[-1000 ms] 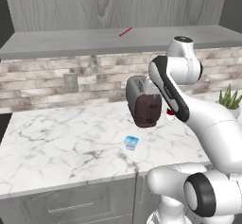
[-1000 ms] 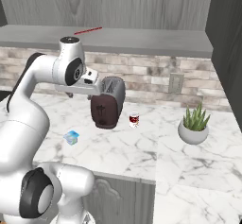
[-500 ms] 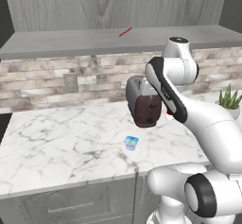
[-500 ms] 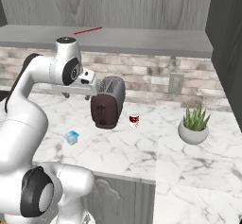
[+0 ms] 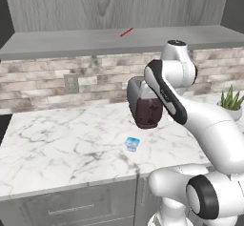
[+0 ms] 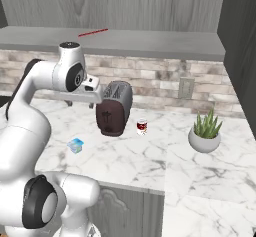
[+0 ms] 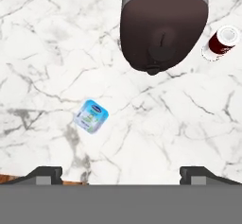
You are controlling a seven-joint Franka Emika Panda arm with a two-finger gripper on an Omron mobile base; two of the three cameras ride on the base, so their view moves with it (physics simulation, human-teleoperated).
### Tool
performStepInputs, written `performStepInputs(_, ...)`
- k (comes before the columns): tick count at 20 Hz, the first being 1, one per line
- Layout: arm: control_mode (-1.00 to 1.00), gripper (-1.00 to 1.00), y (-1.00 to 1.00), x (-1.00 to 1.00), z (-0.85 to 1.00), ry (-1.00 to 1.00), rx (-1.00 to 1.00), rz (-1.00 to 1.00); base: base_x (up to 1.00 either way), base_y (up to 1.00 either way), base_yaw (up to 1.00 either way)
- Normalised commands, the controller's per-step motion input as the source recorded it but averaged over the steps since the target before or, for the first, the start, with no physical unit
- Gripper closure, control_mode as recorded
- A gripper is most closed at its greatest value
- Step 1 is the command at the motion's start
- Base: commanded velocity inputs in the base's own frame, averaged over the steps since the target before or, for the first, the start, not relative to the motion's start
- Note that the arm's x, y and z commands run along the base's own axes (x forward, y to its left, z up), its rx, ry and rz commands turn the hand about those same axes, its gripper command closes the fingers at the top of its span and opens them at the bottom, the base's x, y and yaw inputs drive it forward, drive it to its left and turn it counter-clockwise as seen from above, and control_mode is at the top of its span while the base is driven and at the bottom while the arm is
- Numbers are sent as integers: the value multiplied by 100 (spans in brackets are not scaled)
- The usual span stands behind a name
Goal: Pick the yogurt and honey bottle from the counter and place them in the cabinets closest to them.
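The yogurt (image 7: 91, 116) is a tiny pale blue and white cup standing alone on the white marble counter (image 7: 165, 124), in front of the toaster. It also shows on the counter (image 5: 57, 144) as the yogurt (image 5: 133, 144) left of the arm, and as the yogurt (image 6: 75, 145) near the front edge. My gripper (image 7: 120, 173) hangs high above the counter and looks down on it, open wide with nothing between its fingertips (image 7: 45, 173). The yogurt lies ahead of the left tip. The honey bottle is out of view. The grey wood-grain cabinets (image 5: 95, 5) run above.
A dark toaster (image 7: 163, 24) stands at the back of the counter, with a small red-and-white glass (image 7: 222, 39) to its right. A potted plant (image 6: 205, 131) sits further right. A thin red mark (image 5: 126, 32) lies on the flat grey shelf base (image 5: 71, 41).
The jaws have stayed wide open over the last second. The arm has barely shifted, and the yogurt, toaster and glass stay where they were.
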Motion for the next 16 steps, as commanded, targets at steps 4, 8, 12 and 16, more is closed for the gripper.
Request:
performStepInputs(4,-100,-100,1,0,-10,1,0,1,0,0,0)
performStepInputs(8,-100,-100,2,0,-12,2,0,0,0,0,0)
performStepInputs(12,-100,-100,0,0,-10,0,0,0,0,0,0)
performStepInputs(16,-100,-100,0,0,-10,0,0,0,0,0,0)
